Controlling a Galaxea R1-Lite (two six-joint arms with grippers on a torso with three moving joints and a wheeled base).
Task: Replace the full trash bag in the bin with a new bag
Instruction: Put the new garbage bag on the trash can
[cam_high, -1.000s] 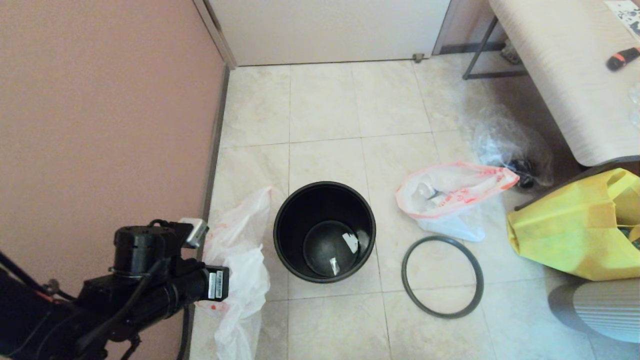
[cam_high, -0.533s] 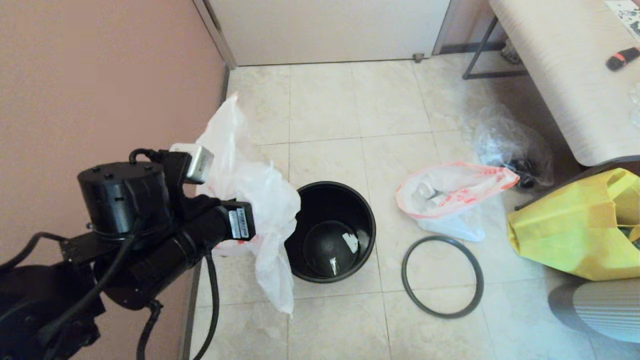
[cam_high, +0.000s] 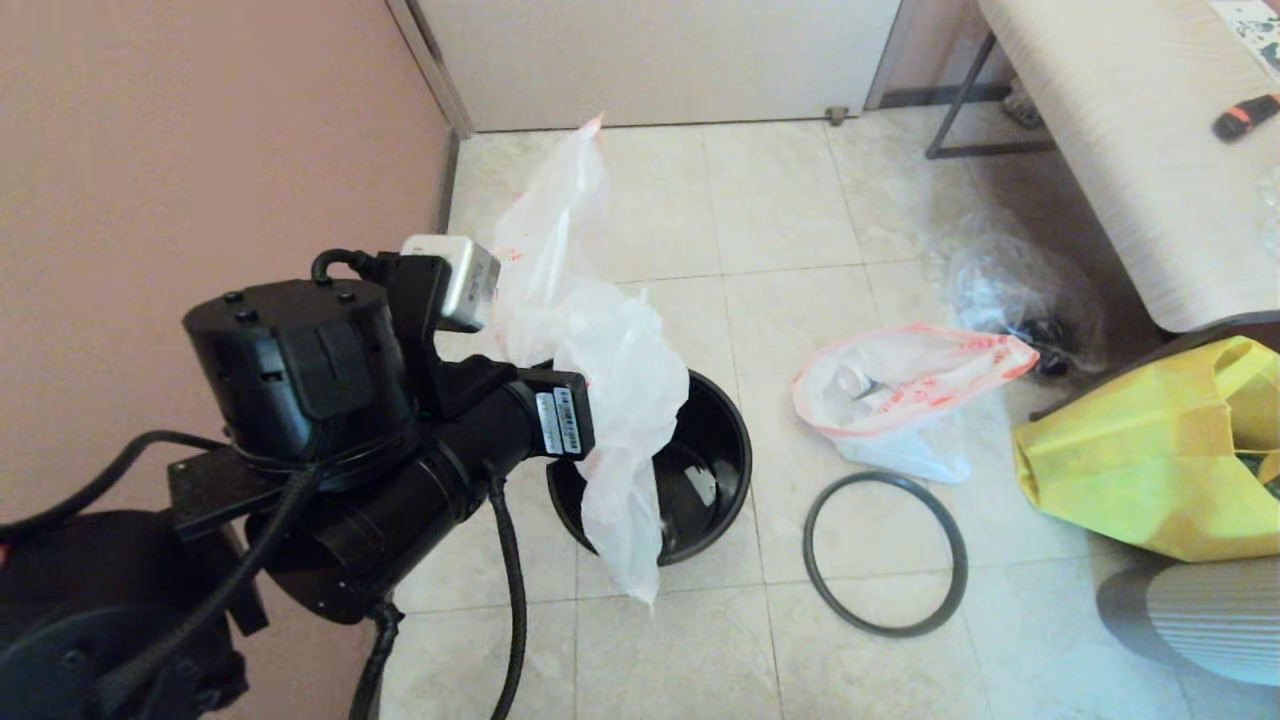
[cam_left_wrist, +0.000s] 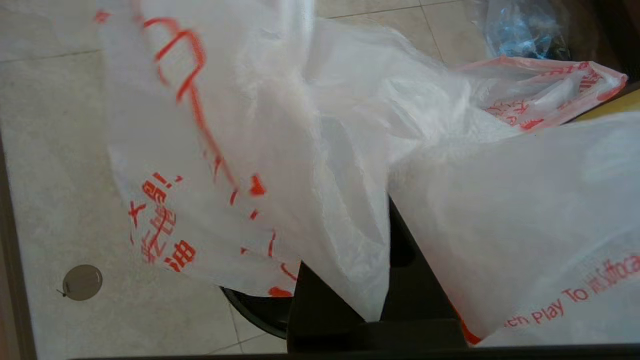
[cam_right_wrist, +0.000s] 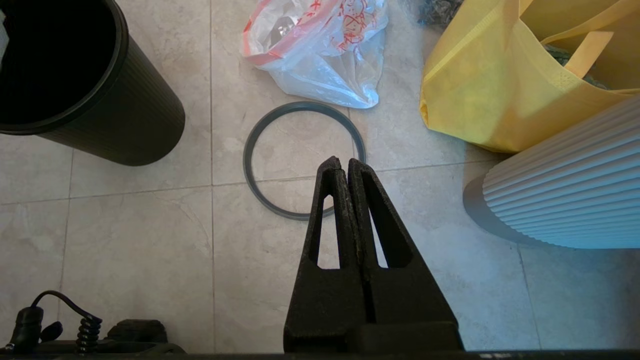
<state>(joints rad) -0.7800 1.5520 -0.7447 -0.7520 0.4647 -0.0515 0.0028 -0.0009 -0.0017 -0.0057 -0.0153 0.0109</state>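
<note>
My left gripper (cam_left_wrist: 371, 297) is shut on the new bag (cam_high: 600, 340), a limp white bag with red print. It holds the bag up over the left part of the black bin (cam_high: 735, 455); the bag's lower end hangs in front of the bin's near rim. In the head view the bag hides the fingers. The full trash bag (cam_high: 900, 385), pink-rimmed with bottles inside, lies on the floor to the right of the bin. The dark-grey rim ring (cam_high: 886, 479) lies flat in front of that bag. My right gripper (cam_right_wrist: 345, 162) is shut on nothing, above the floor near the ring (cam_right_wrist: 247, 160).
A yellow bag (cam_high: 1150, 450) stands at the right, with a white ribbed object (cam_high: 1210, 620) in front of it. A clear plastic bag (cam_high: 1010, 285) lies under the pale table (cam_high: 1130, 150). The pink wall (cam_high: 200, 200) runs close on the left.
My left arm has lifted the new bag from the floor by the wall, up and to the right, so it now hangs over the bin. Nothing else moved.
</note>
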